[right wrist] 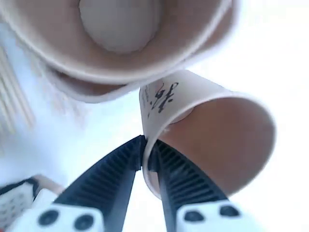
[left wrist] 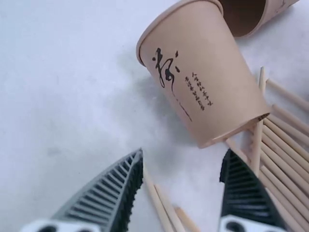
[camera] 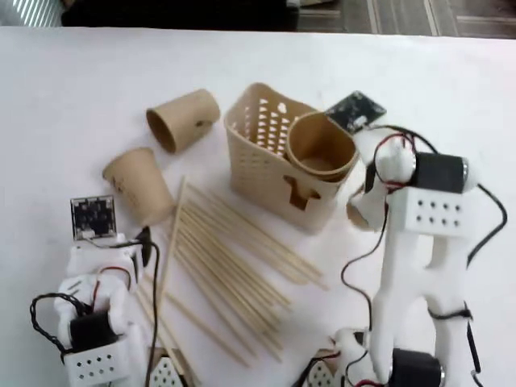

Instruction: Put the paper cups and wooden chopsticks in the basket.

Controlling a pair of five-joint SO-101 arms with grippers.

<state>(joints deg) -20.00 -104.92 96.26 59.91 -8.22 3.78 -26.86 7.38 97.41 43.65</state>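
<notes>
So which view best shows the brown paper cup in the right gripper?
The right wrist view: the right gripper is shut on the wall of the brown paper cup. The high view catches a sliver beside the beige plastic basket, behind the arm. The left wrist view faces another cup.

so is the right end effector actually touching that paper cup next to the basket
Touching. The right wrist view shows the right end effector pinching the rim of the paper cup.

L hand (left wrist: 184,154) fingers wide apart, aimed down, R hand (right wrist: 147,145) pinched on paper cup (right wrist: 217,130) wall, R arm (camera: 423,242) extended
</notes>
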